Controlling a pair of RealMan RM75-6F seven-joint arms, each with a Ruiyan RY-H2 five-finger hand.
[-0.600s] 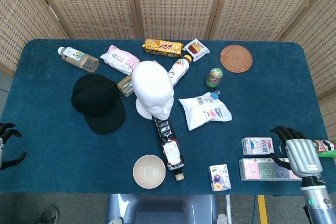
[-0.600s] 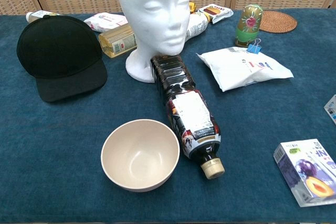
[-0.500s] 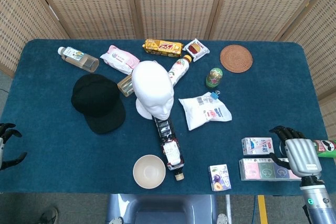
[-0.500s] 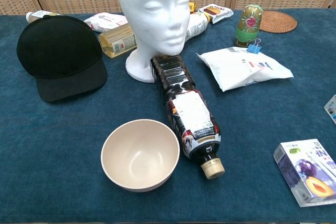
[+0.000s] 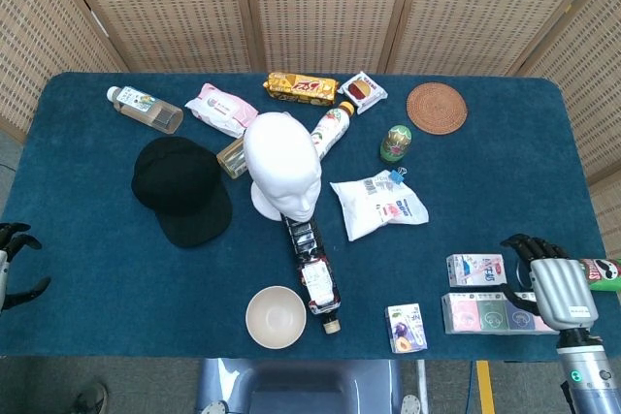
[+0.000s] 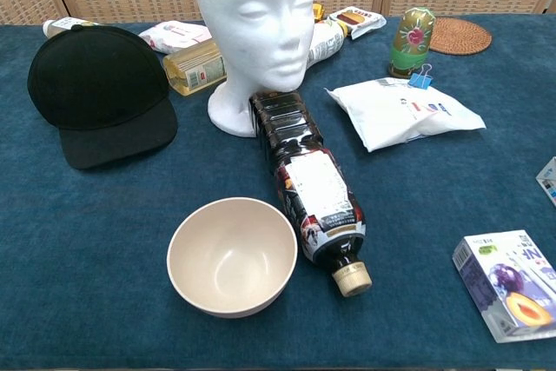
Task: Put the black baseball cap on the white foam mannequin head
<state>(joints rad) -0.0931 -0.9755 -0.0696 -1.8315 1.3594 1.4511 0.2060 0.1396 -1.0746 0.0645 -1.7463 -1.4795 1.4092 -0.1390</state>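
A dark bottle (image 6: 310, 190) lies beside a cream bowl (image 6: 232, 255) on the blue table (image 5: 116, 269).

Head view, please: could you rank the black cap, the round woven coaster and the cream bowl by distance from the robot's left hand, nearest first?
From the left hand, at the table's left edge:
1. Black cap, left of the mannequin head.
2. Cream bowl, near front edge.
3. Woven coaster, far right corner.

Left hand (image 5: 14, 261) is mostly chopped off by the head view's left edge, but its fingers show, spread open. Chest view clips the mannequin head (image 6: 254, 23) on top and shows neither hand.
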